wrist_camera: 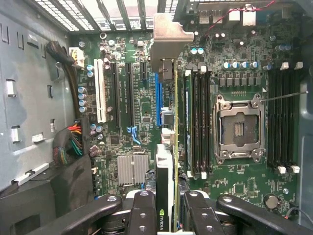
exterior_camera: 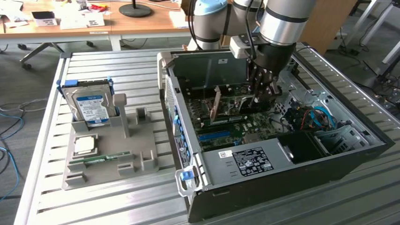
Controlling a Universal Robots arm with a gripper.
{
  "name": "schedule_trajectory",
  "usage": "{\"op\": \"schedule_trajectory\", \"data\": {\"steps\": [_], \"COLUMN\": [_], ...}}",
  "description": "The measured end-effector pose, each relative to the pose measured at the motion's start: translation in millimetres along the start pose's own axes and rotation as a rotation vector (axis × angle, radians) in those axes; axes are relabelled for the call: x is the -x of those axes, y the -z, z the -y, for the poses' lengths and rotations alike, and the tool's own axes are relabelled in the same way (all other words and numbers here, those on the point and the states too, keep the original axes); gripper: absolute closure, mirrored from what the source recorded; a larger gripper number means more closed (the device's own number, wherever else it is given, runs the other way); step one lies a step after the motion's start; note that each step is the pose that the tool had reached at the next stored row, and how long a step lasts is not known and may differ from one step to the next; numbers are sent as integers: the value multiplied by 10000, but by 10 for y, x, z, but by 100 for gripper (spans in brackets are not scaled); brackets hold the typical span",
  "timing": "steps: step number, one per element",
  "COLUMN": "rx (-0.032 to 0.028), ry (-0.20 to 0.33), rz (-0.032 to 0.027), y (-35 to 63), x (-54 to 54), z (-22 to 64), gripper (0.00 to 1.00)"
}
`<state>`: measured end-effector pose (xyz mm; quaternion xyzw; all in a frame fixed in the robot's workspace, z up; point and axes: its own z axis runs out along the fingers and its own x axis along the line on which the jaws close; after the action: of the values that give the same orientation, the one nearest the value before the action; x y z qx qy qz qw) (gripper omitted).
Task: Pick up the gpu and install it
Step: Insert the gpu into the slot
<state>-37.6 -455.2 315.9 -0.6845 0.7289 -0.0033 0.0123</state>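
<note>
Step in hand: install. Your gripper [exterior_camera: 261, 98] clamped on gpu [wrist_camera: 165, 166], card held on edge inside computer case [exterior_camera: 250, 164], over motherboard [wrist_camera: 244, 186]. Metal bracket [wrist_camera: 166, 34] points toward case's back wall. Card runs along blue slot [wrist_camera: 157, 98], just beside it. Seated or not: cannot tell. Judgement: seating calls for card edge square over slot, bracket lined with rear opening, straight gentle press, no tilt.

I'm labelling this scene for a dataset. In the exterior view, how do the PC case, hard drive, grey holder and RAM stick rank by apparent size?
1. PC case
2. Grey holder
3. Hard drive
4. RAM stick
The differences are clear, with no ties.
</note>
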Motion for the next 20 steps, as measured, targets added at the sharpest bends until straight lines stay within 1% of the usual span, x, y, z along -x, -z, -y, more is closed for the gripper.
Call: {"op": "schedule_trajectory", "data": {"steps": [3, 7, 11, 17, 20], "rx": [0, 0, -2, -2, -3], "ry": [-2, 0, -1, 0, 4], "rz": [0, 0, 0, 0, 1], "y": [0, 2, 3, 2, -15], "x": [-1, -5, -7, -8, -8], "z": [-9, -79, -123, -128, -128], "gripper": [73, 73, 73, 73, 73]}}
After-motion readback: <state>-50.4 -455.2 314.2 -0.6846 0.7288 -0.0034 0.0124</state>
